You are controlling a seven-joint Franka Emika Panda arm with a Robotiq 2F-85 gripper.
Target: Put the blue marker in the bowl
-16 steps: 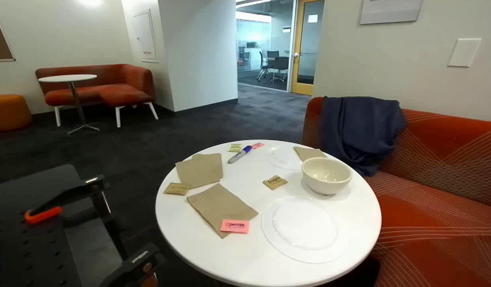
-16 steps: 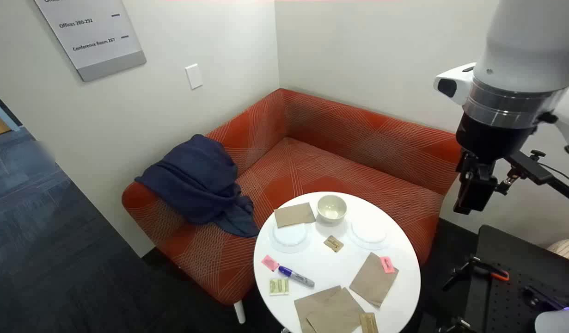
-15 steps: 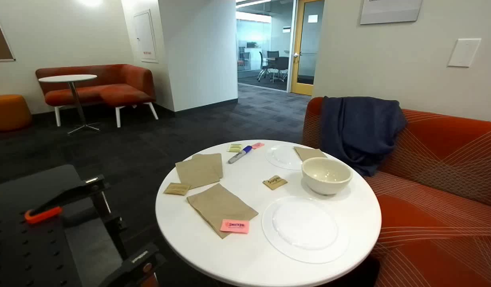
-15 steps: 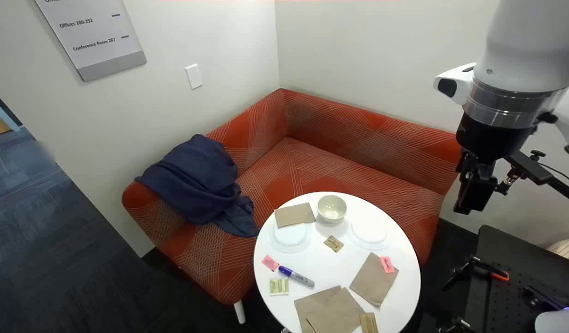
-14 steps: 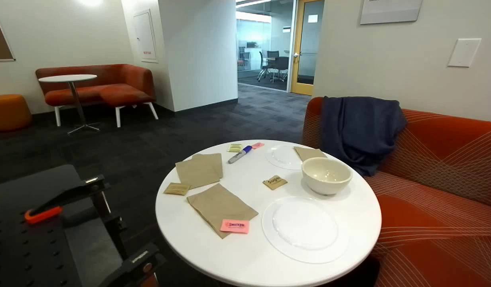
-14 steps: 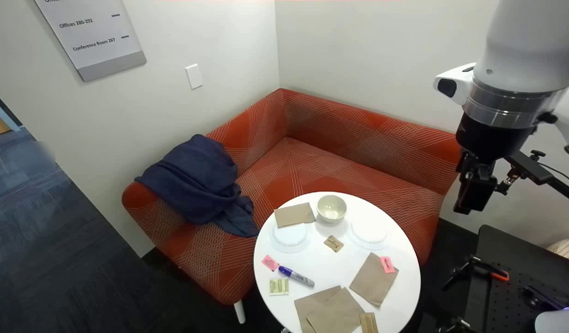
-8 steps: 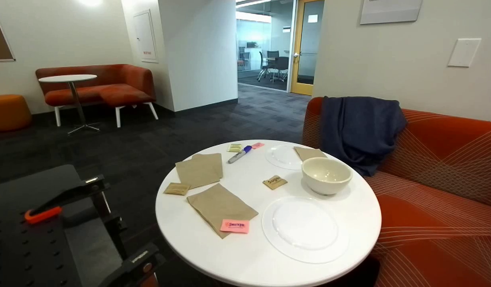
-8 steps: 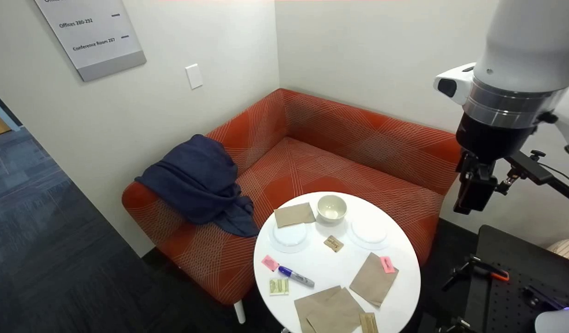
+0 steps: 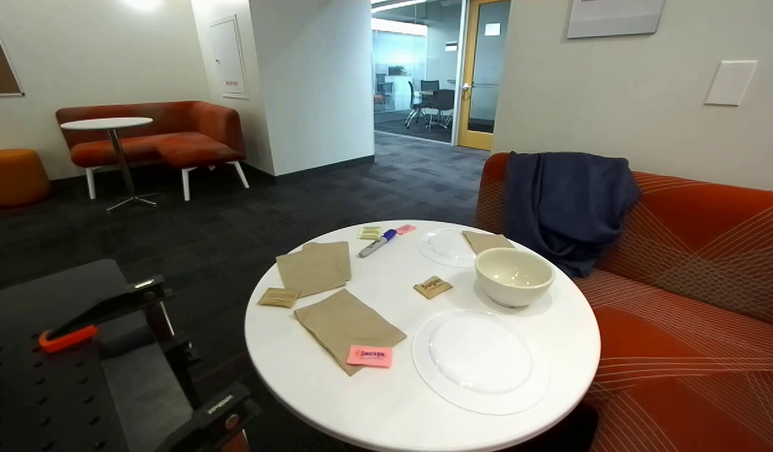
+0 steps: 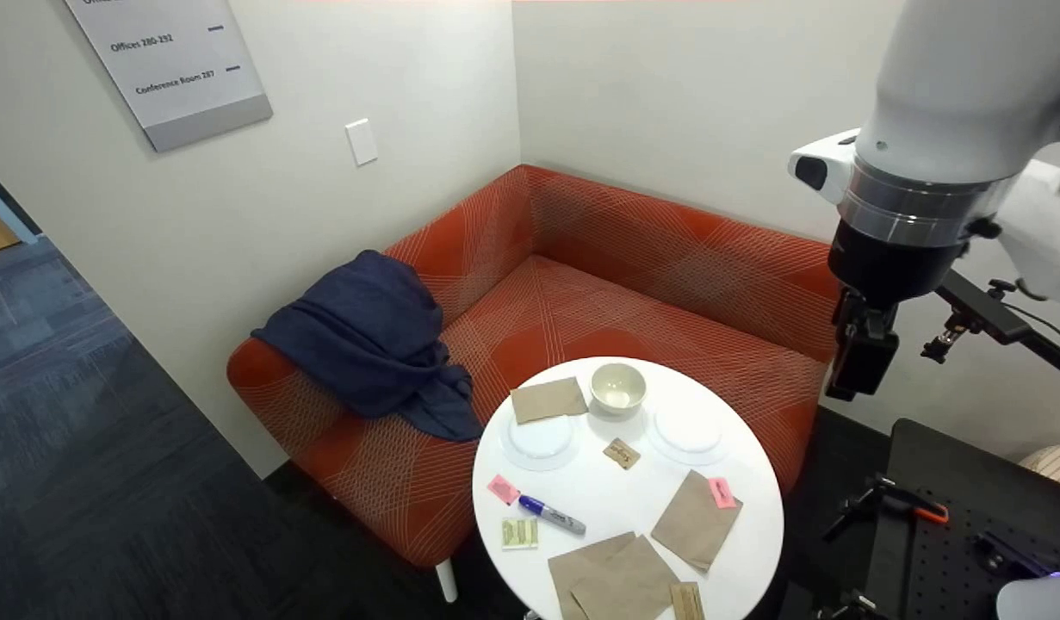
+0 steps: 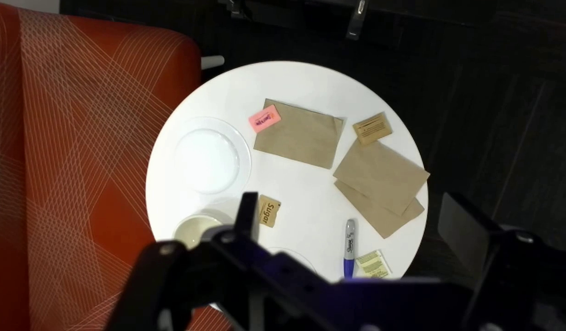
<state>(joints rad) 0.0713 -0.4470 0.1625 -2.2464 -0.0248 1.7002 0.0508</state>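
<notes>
The blue marker (image 9: 378, 243), grey-bodied with a blue cap, lies flat on the round white table (image 9: 392, 402). It also shows in an exterior view (image 10: 553, 515) and in the wrist view (image 11: 350, 241), where the gripper's body hides its cap end. The cream-white bowl (image 9: 510, 290) stands upright on the table, also seen in an exterior view (image 10: 618, 392); in the wrist view the bowl (image 11: 193, 230) is partly hidden by a finger. My gripper (image 11: 349, 202) is wide open and empty, high above the table. In an exterior view the gripper (image 10: 852, 394) hangs to the right of the table.
Two clear plates (image 9: 480, 361) (image 9: 448, 247), brown napkins (image 9: 350, 323), a sugar packet (image 9: 433, 287), and pink (image 9: 369, 356) and yellow (image 9: 369, 233) packets lie on the table. A red sofa (image 10: 633, 301) borders the table. A black cart (image 10: 969, 517) with clamps stands beside it.
The arm and gripper have shifted slightly left, toward the table, in an exterior view. The marker, bowl and other table items have not moved.
</notes>
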